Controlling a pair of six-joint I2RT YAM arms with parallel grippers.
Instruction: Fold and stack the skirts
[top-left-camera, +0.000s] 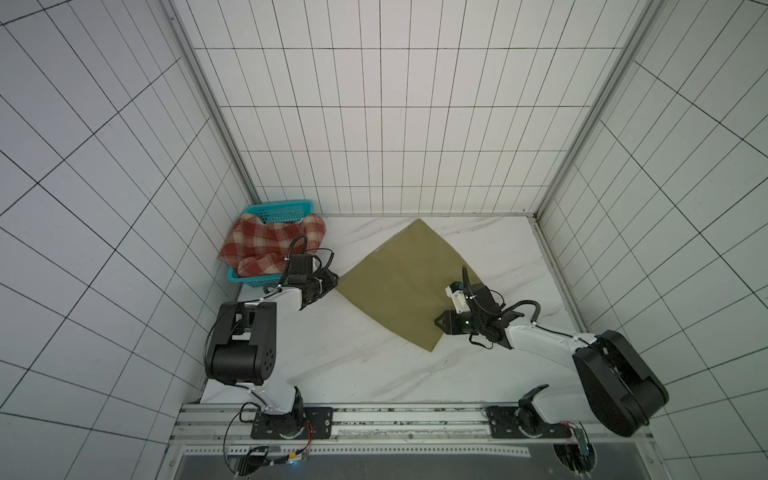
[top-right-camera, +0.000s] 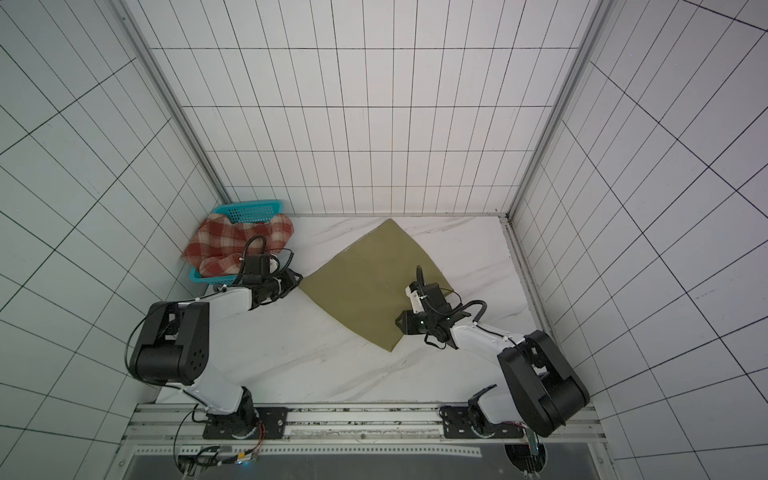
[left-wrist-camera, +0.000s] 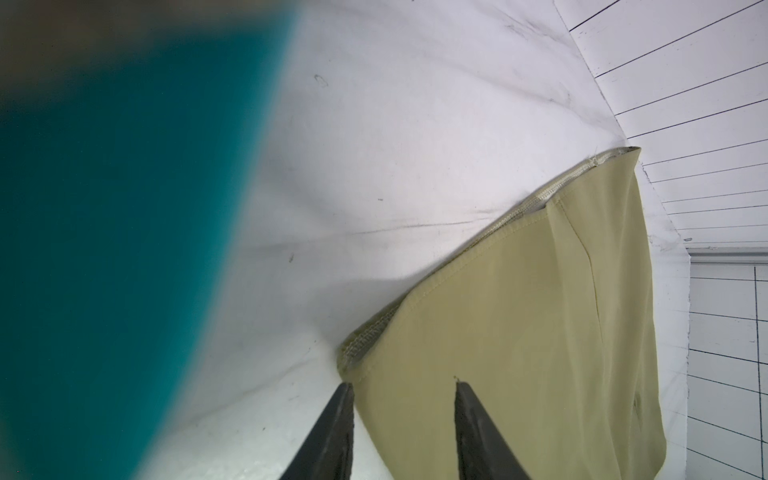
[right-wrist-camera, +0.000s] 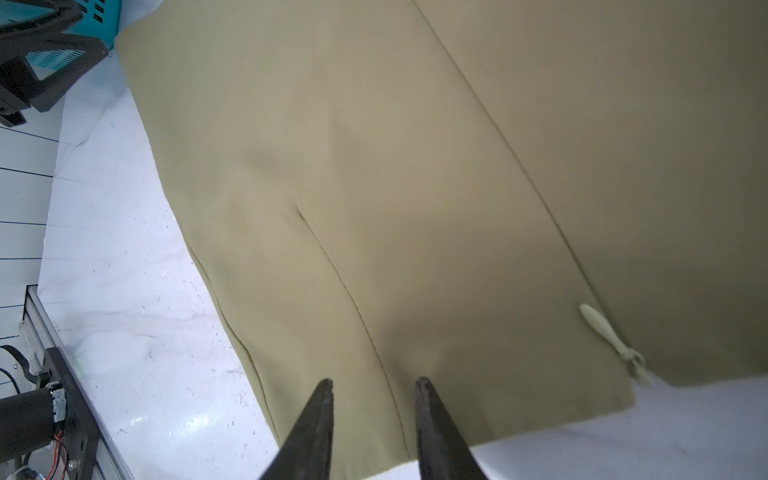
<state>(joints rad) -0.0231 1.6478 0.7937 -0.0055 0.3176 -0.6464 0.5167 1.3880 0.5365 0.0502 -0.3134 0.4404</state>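
In basket (top-left-camera: 282, 210): plaid skirt (top-left-camera: 266, 245), pt over rim.

In both top views, you see the table (top-left-camera: 332, 353) filling the lower middle of the frame, with walls on its left, right and far sides. The basket (top-left-camera: 278, 208) sits in the table's far left corner, left of frame centre. The plaid skirt (top-left-camera: 257, 245) lies in it and spills over its rim. To its right, at frame centre, the plain skirt (top-left-camera: 399, 282) lies flat on the table, one corner pointing at the back wall. The left gripper (top-left-camera: 334, 282) sits at that skirt's left corner, between basket and skirt. The right gripper (top-left-camera: 437, 322) stands over the skirt's lower right edge.
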